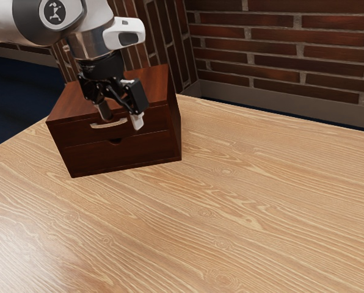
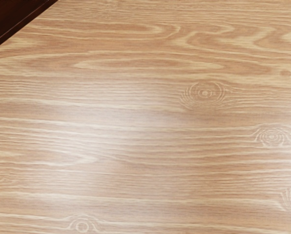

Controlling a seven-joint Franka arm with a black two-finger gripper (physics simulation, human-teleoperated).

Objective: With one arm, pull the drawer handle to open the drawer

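Note:
A dark wooden drawer box (image 1: 154, 85) stands on the table at the exterior view's upper left. Its top drawer front (image 1: 154, 121) carries a pale curved handle (image 1: 109, 124) and looks flush with the box. My black gripper (image 1: 120, 118) hangs right at the handle, open. One finger (image 1: 102, 112) comes down onto the handle's middle. The other, white-tipped finger (image 1: 137, 120) stands just past the handle's end toward the exterior view's right. In the wrist view a dark corner of the box (image 2: 9, 14) shows beside the wooden tabletop (image 2: 150, 131).
The light wood table (image 1: 231, 207) stretches wide in front of the box and to the exterior view's right. A brick wall (image 1: 280, 43) runs behind the table. The lower front panel (image 1: 124, 151) has a small notch.

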